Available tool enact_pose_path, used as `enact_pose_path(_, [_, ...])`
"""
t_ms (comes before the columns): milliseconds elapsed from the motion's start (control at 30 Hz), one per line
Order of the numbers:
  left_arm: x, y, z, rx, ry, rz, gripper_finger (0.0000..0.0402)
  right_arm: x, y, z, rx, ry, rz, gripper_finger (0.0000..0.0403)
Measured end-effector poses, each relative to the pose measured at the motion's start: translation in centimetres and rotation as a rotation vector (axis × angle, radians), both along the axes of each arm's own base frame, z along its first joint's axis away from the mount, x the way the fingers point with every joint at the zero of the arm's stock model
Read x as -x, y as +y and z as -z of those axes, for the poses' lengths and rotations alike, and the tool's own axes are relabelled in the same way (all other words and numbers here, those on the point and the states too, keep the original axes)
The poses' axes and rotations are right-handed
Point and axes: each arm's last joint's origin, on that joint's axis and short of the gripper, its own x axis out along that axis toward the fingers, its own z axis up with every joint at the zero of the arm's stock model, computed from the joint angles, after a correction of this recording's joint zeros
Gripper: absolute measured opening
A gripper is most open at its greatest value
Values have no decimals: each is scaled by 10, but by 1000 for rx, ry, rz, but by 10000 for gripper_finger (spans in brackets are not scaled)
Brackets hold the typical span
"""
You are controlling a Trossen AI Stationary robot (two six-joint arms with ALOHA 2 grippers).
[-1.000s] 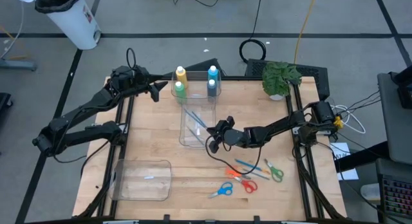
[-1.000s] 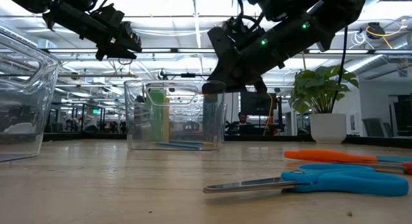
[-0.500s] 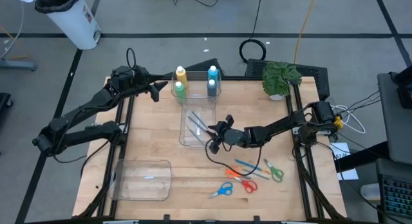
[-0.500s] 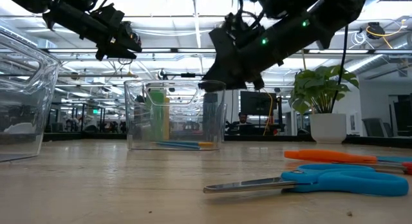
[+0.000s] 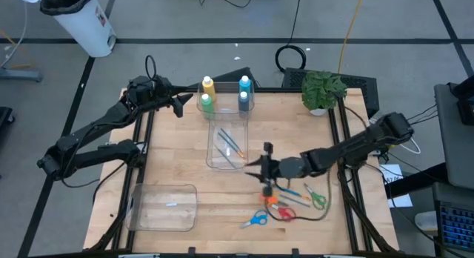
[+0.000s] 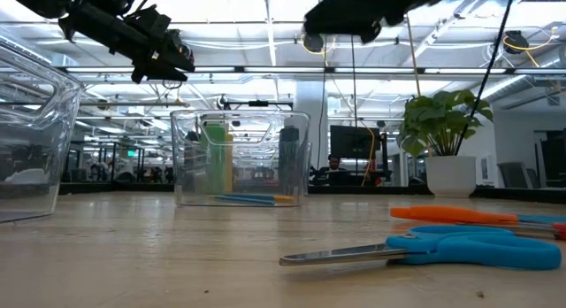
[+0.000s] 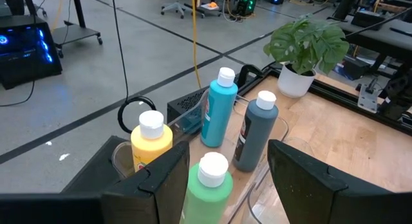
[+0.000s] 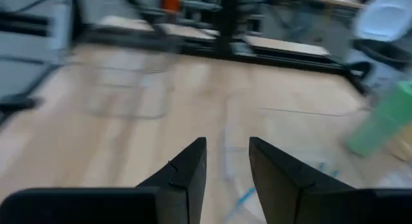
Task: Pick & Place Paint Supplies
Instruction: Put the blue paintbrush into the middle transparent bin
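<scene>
**Right gripper over the last brushes**

The right gripper (image 5: 267, 171) hung above the wooden table (image 5: 170, 150), just right of the clear bin (image 5: 227, 145) and just above the pile of tools on the near right part of the table. Its two fingers (image 8: 187, 172) stood a little apart with nothing between them.

The thing that mattered most was where the next brush lay. A blue brush (image 5: 285, 191) lay flat on the table, just to the near right of that gripper. Its long side ran slanted, from far left to near right. Another brush (image 5: 278, 204) lay close beside it and ran much the same way. Scissors lay mixed in with them: a blue pair, an orange pair, a red pair (image 5: 286, 213) and a green pair (image 5: 316, 199). I could not tell which end of each brush was the tip.

The right arm was by far the nearer one. I think the gripper would have to drop down and turn so its fingers crossed the brush, not ran along it.

Three brushes (image 5: 231, 143) lay inside the clear bin, slanted too. The four paint bottles (image 7: 219, 108) stood upright in another clear bin just beyond it.

The left gripper (image 5: 180, 104) waited at the far left, near the bottles, with its fingers spread wide and empty.
</scene>
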Motion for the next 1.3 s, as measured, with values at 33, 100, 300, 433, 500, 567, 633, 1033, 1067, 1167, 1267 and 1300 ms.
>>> enact_pose_path(33, [0, 0, 0, 0, 0, 0, 214, 5, 4, -3, -4, 9, -32, 111])
enact_pose_path(100, [0, 0, 0, 0, 0, -1, 214, 16, 11, -7, -10, 48, -85, 110])
enact_pose_path(300, [0, 0, 0, 0, 0, 0, 214, 42, 23, -5, -38, 207, -114, 114])
enact_pose_path(433, [0, 0, 0, 0, 0, 0, 214, 52, 27, 6, -55, 343, -91, 113])
enact_pose_path(500, [0, 0, 0, 0, 0, 0, 214, 54, 29, 15, -54, 404, -76, 112])
enact_pose_path(567, [0, 0, 0, 0, 0, 0, 214, 58, 32, 25, -46, 470, -67, 112])
enact_pose_path(633, [0, 0, 0, 0, 0, 0, 214, 62, 34, 38, -56, 524, -66, 112])
enact_pose_path(1033, [0, 0, 0, 0, 0, 0, 214, 64, 39, 101, -127, 669, -91, 105])
enact_pose_path(1067, [0, 0, 0, 0, 0, -1, 214, 63, 39, 101, -124, 661, -97, 105])
enact_pose_path(1167, [0, 0, 0, 0, 0, 0, 214, 61, 40, 102, -104, 649, -116, 105])
enact_pose_path(1267, [0, 0, 0, 0, 0, 0, 214, 59, 37, 103, -96, 646, -118, 104])
enact_pose_path(1300, [0, 0, 0, 0, 0, 0, 214, 58, 36, 103, -97, 651, -116, 104])
